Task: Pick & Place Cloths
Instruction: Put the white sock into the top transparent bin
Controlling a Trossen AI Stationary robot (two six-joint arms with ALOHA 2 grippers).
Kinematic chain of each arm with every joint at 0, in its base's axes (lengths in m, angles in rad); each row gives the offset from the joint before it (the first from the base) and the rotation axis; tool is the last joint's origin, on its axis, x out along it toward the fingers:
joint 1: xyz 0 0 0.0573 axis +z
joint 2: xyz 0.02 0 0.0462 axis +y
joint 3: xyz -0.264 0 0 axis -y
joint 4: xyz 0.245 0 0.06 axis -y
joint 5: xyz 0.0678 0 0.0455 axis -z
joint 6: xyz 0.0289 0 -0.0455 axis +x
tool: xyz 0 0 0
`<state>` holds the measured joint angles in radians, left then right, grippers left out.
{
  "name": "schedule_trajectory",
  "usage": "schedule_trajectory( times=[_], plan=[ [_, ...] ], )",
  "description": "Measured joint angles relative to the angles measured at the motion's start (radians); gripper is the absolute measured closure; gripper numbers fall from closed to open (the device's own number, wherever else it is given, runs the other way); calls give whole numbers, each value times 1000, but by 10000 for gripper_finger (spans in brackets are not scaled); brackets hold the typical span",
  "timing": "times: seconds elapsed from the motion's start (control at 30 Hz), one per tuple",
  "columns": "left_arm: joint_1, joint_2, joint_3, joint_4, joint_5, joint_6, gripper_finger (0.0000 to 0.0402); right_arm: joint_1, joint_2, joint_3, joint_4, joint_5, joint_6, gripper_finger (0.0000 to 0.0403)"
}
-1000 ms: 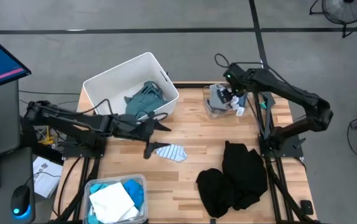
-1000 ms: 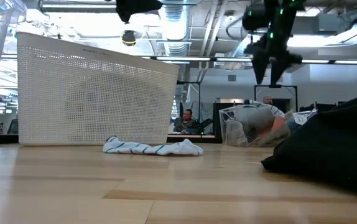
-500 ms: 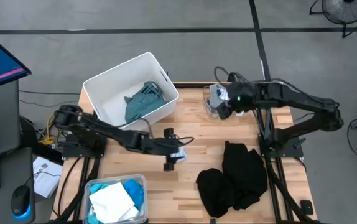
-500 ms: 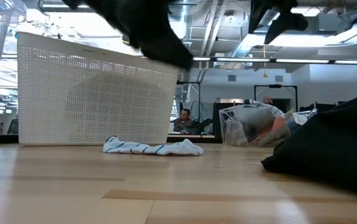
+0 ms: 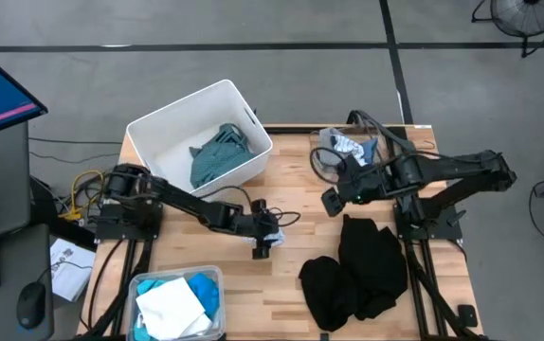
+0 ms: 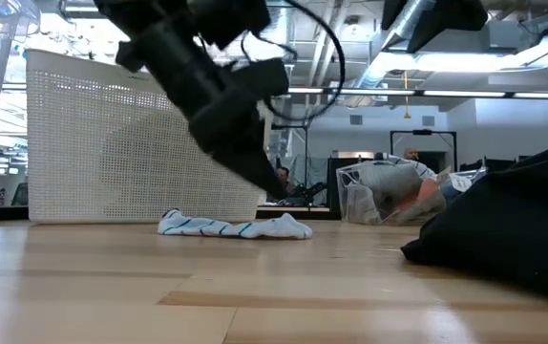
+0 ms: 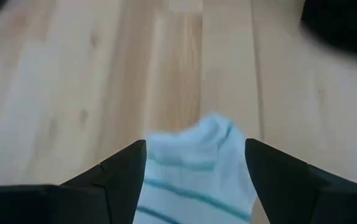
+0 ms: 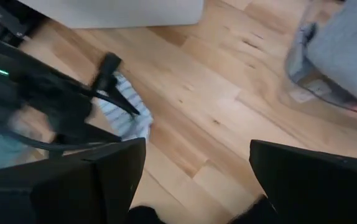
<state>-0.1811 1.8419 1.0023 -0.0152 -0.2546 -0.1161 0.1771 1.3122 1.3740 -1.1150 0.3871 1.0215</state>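
Hovering over the striped sock (image 7: 194, 171) mid-table, the left gripper (image 7: 195, 168) stands spread, a gap its wrist view reveals; from overhead the right gripper (image 5: 333, 200), also spread, hangs near the black clothes (image 5: 353, 270).

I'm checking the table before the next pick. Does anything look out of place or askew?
Nothing looks damaged or spilled. The striped sock lies loose and crumpled on the bare table, outside the white bin; the open left gripper is poised right over it. Black clothes sit heaped near the right edge.
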Motion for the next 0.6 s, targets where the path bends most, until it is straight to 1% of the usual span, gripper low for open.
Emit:
schedule_trajectory(
  times=[0.13,0.23,0.3,0.33,0.37,0.43,0.5,0.57,0.6],
  plan=[
    [-1,61,-1,-13,16,2,147,37,36,1,39,19,1,122],
    [-1,77,1,-17,21,-27,147,59,49,1,86,14,10,122],
    [-1,79,3,-24,23,-48,156,78,51,1,107,14,31,122],
    [-1,79,2,-28,27,-53,166,87,50,1,118,16,38,122],
    [-1,79,2,-30,34,-60,182,98,50,1,125,25,43,122],
    [-1,74,2,-41,46,-79,228,120,50,1,130,54,52,122],
    [-1,74,2,-41,68,-101,292,145,50,1,135,84,53,122],
    [-1,62,0,-49,116,-117,361,167,50,1,135,108,35,122],
    [0,54,-2,-54,150,-129,380,178,50,1,134,116,15,122]
  ],
)
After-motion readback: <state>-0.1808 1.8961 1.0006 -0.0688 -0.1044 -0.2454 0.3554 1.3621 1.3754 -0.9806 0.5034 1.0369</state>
